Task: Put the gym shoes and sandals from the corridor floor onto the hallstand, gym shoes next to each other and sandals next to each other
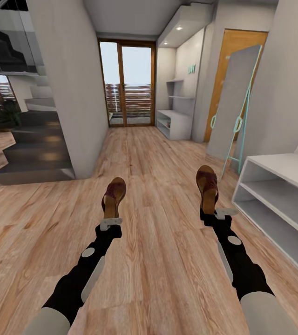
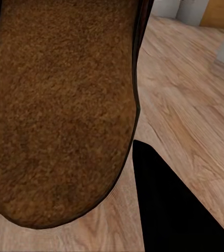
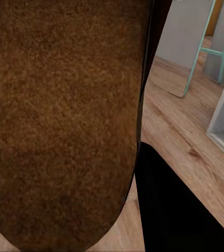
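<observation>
The left gripper (image 1: 110,223) was clamped on the heel end of one sandal (image 1: 113,197), which stuck out ahead of it above the corridor floor (image 1: 158,260), tan insole up and dark strapped toe pointing toward the hallstand (image 1: 176,122). In the left wrist view that sandal's fuzzy tan insole (image 2: 62,110) sat very close to the lens, with one black finger (image 2: 174,210) beside its edge and wood planks beyond. The right gripper (image 1: 220,214) likewise gripped the heel of the other sandal (image 1: 207,185), held out the same way, toe toward the hallstand; in the right wrist view its insole (image 3: 64,121) lay against a black finger (image 3: 180,210), with floor behind. Both sandals were off the floor and well apart from each other, each at the end of its own outstretched black arm. The hallstand stood far down the corridor, against the wall on the robot's right side, its low pale bench with stepped shelves above and small mint letters (image 1: 192,69) on the wall. Just beside the hallstand were glazed wooden doors (image 1: 126,83). Much nearer the robot than the hallstand, a plain white shelf unit (image 1: 284,195) lined the same wall, with a mint-framed leaning mirror (image 1: 235,107) between it and the hallstand. Across the corridor from the hallstand, dark stairs (image 1: 37,149) rose beside a grey wall.
</observation>
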Motion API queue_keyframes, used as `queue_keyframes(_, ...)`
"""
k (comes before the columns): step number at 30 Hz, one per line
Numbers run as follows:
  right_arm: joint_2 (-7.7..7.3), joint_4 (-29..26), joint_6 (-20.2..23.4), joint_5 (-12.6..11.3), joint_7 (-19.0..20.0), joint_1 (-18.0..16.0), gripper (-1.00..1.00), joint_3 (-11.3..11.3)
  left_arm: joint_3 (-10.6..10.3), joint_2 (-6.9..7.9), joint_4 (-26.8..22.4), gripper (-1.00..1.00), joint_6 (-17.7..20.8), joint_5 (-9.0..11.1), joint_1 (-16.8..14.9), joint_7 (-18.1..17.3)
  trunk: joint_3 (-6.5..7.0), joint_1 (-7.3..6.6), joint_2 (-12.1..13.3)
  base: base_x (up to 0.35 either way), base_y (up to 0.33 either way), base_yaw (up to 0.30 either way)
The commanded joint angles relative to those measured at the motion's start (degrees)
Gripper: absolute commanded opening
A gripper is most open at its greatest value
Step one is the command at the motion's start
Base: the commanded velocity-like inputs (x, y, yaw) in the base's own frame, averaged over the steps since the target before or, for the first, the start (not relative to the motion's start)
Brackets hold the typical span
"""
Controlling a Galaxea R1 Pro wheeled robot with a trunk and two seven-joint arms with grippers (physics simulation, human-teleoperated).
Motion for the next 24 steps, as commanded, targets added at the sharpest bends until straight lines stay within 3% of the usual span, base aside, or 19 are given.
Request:
queue_keyframes(1,0.01,-0.1,0.4,0.4,-0.1,0.0,-1.0,0.0,-0.2,0.03,-0.1,-1.0,0.3,0.3,0.0,0.4,0.0,0.02,0.0,0.342,0.0,0.0)
queue_keyframes(15,0.01,-0.1,0.4,0.4,-0.1,0.0,-1.0,0.0,-0.2,0.03,-0.2,-1.0,0.3,0.3,0.0,0.4,0.43,0.02,0.0,0.343,0.0,0.001)
queue_keyframes(24,0.01,-0.1,0.4,0.4,-0.1,0.0,-1.0,0.0,-0.2,0.03,-0.2,-1.0,0.3,0.3,0.0,0.4,0.43,0.02,0.0,0.347,0.0,0.131)
